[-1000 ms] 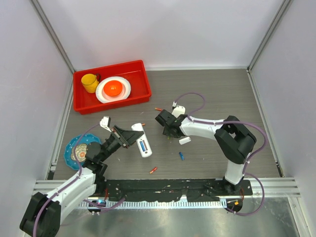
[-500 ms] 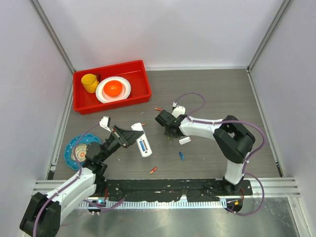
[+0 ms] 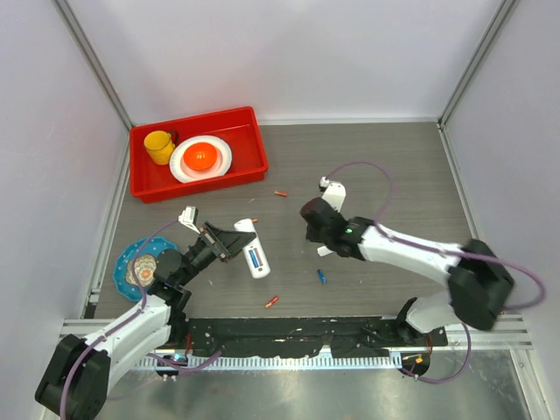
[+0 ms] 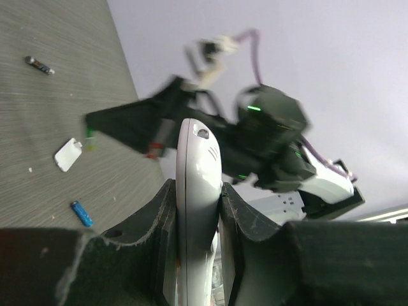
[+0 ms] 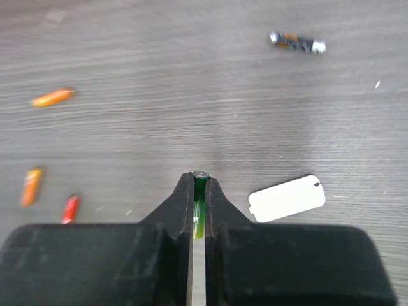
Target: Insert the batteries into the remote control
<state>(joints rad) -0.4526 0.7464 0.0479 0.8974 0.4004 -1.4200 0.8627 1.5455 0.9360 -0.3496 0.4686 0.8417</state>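
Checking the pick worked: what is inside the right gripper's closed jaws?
A green battery, pinched in the right gripper. Only a thin green strip and its metal tip show; the jaws cover the rest of it.

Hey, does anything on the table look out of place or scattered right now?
Yes. Batteries lie scattered singly across the table, not gathered anywhere: a blue one, two orange ones, a red one, a dark one. A white cover piece lies loose among them. Nothing looks broken.

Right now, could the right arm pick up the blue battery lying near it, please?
Probably not yet: the blue battery lies close and unobstructed, but the right gripper is shut on a green battery.
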